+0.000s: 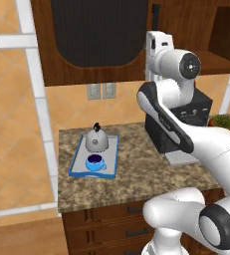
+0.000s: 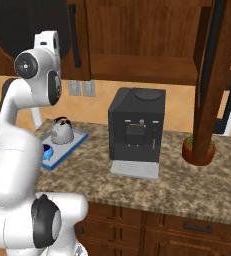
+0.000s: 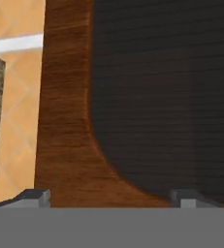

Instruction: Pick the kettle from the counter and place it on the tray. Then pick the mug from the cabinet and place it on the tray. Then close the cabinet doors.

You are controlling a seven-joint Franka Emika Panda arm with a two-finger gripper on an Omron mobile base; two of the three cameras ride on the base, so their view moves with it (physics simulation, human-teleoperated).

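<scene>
Kitchen wall scene, granite counter (image 1: pixel 136 174) over dark wooden drawers (image 1: pixel 111 226), orange tile behind. Finger tips (image 3: pixel 33 196) sit wide apart in the hand view, nothing between them; gripper (image 3: pixel 108 198) faces the left cabinet door (image 3: pixel 133 97) close up, aimed at its wood frame and dark inset panel. That door looks shut against the cabinet (image 2: pixel 142 40); its black bar handle (image 2: pixel 75 35) runs vertically at the door's right edge. Arm wrist is raised in front of the door, above the coffee machine (image 2: pixel 136 127). Right cabinet door (image 2: pixel 212 85) stands swung open, edge-on in the right base view, hiding part of the potted plant (image 2: pixel 199 150) on the counter right of the coffee machine. Tray (image 1: pixel 76 164) lies on the counter, left of the coffee machine and well apart from it. Kettle (image 1: pixel 95 139) stands upright on the tray's far half; mug (image 1: pixel 94 163) sits on the tray's near half, just beside the kettle. Two wall outlets (image 1: pixel 100 91) sit on the tile below the cabinet, above the tray.
</scene>
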